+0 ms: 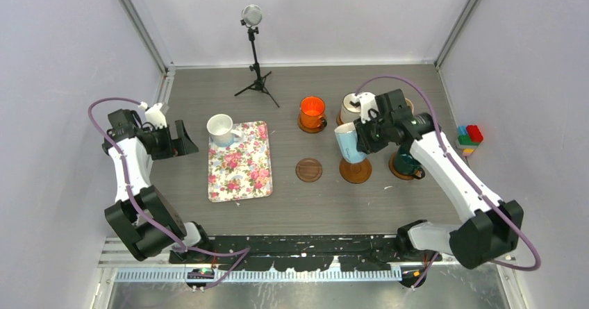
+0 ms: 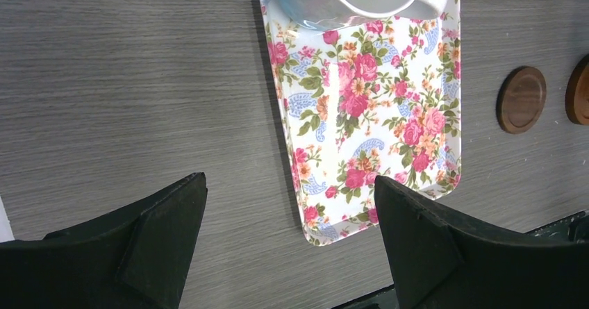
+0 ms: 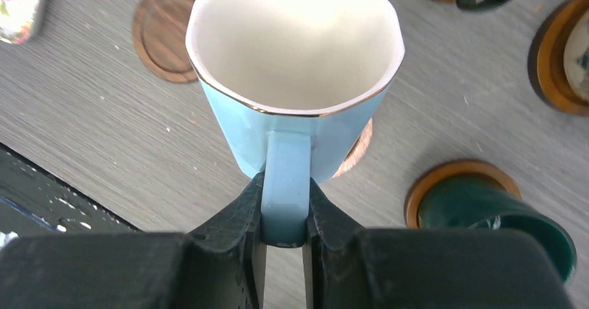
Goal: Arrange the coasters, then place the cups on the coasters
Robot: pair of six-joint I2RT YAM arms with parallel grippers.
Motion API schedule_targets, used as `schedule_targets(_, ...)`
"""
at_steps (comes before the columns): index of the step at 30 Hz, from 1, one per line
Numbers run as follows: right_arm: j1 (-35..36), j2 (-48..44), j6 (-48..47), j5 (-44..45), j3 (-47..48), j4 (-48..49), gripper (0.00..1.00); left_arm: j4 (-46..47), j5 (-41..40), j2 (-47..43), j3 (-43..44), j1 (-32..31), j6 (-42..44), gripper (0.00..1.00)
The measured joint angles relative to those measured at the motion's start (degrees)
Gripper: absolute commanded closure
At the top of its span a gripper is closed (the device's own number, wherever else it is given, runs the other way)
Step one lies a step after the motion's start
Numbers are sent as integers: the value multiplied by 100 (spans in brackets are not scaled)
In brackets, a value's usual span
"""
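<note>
**Blue cup poised over its coaster**

The light blue cup (image 3: 292,80) sits just ahead of the right pincer (image 3: 285,191), whose jaws are clamped on the cup's handle. A brown coaster (image 1: 355,171) lies directly beneath the cup; whether they touch I cannot tell. The next move is probably straight down. The left pincer (image 2: 290,180), well apart, gapes wide and holds nothing.

Bright even light, soft faint shadows, sharp focus (wrist foregrounds slightly blurred)
</note>
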Motion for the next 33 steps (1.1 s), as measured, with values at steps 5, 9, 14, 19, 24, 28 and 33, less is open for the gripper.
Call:
schedule_targets(5, 7, -181, 114, -319, -345, 901, 100, 0, 107, 0, 2, 0, -98, 8)
schedule_targets(9, 33, 350, 382, -492, -317, 1698, 100, -2, 208, 0, 2, 0, -227, 8)
schedule_targets(14, 474, 369, 660, -511, -774, 2693, 100, -4, 273, -46, 0, 2, -304, 8)
schedule_targets(19, 1434, 337, 710, -739, -1344, 3327, 100, -28, 291, -179, 0, 0, -313, 7)
schedule_targets(24, 1703, 330, 597, -765, -1856, 3856, 100, -42, 286, -240, 0, 0, -313, 8)
schedule_targets(28, 1681, 203, 442, -675, -2334, 4371, 100, -68, 282, -313, 0, 0, -313, 8)
schedule_targets(33, 1676, -24, 264, -619, -2944, 5060, 100, -140, 267, -389, 0, 0, -313, 8)
